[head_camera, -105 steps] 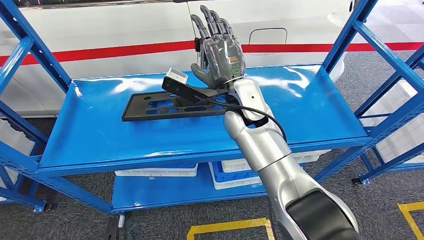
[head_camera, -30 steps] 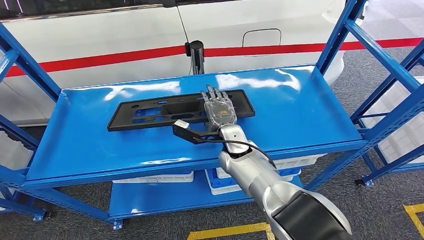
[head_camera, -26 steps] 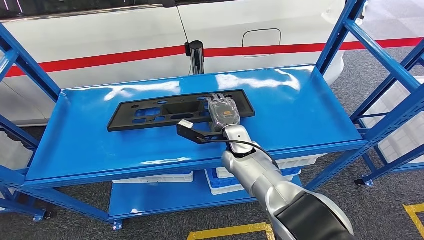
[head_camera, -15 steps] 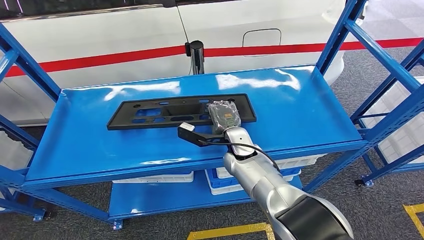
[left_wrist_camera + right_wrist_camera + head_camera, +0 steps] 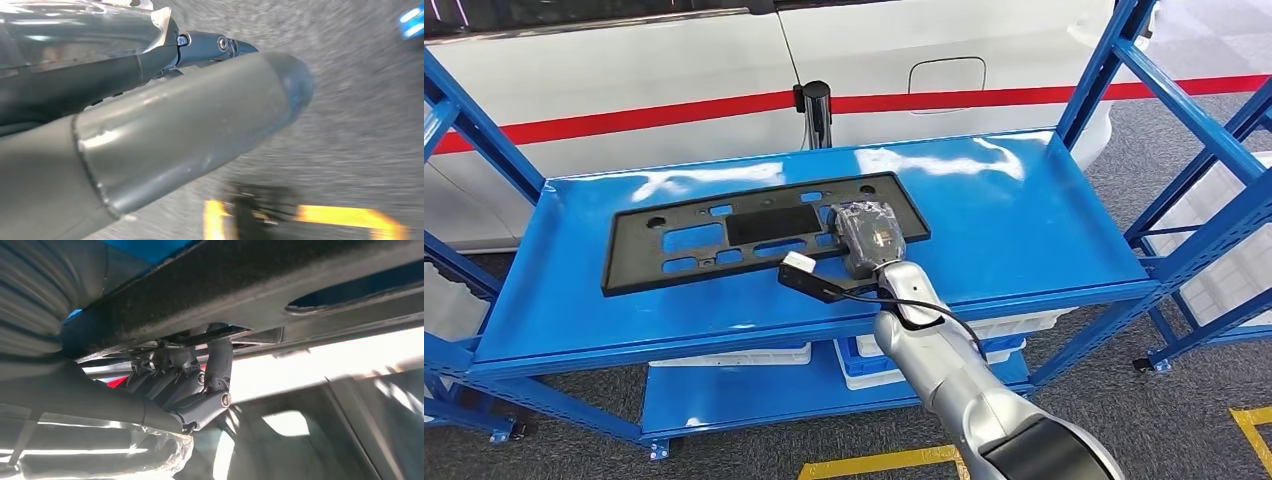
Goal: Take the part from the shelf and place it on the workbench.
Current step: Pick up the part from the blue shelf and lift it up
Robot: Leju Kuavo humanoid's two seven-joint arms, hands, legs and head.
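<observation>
Right hand grips the black part at its right end, fingers curled around the edge. Part tilted above the blue shelf, right end raised. Left hand hangs over floor; finger state unclear.

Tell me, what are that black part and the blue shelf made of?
The black part looks like moulded plastic: matte, thin, with cut-out slots. The blue shelf seems painted sheet metal: glossy, with bright reflections. The right hand grips the part.
</observation>
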